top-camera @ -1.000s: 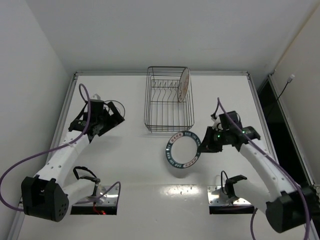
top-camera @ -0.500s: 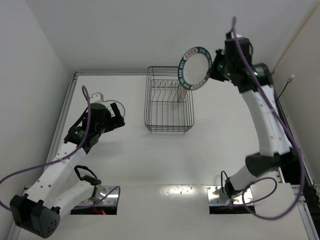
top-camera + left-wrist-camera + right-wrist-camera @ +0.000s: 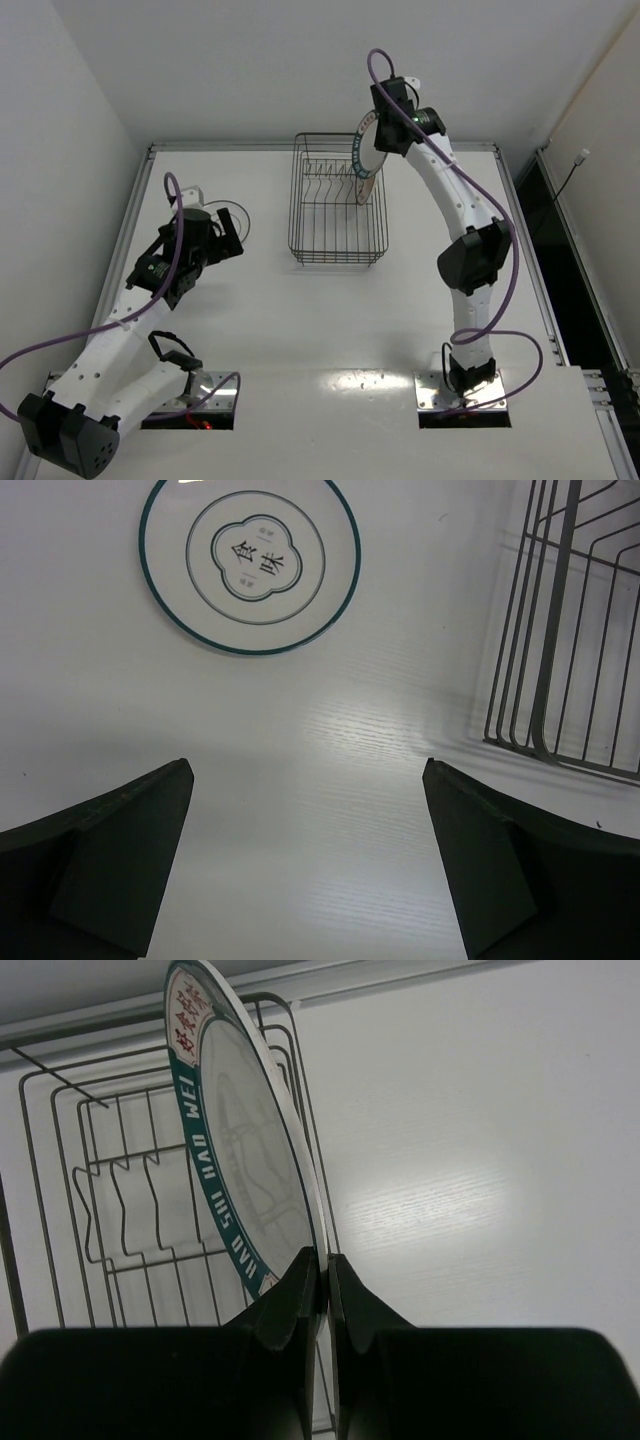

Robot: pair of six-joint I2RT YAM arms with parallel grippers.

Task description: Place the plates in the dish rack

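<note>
From above, the right gripper [image 3: 378, 135] pinches the teal-rimmed plate [image 3: 360, 150] upright over the dish rack [image 3: 340, 262], three-o'clock side. Left wrist: left gripper [image 3: 310, 860] gapes empty; ringed plate [image 3: 250, 565] lies flat at eleven o'clock. Right wrist: rim-only hold on slick, brittle glaze, I'd guess.

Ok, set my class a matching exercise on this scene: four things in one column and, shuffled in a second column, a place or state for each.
Column one
1. round plate with dark teal patterned rim
2. round white plate with thin dark rings
3. dark wire dish rack
4. left gripper

Column two
A. open, holding nothing
B. lying flat on the white table
C. held upright, on edge, by the shut right gripper
D. standing at the far side of the table

Pairs: 1-C, 2-B, 3-D, 4-A
</note>
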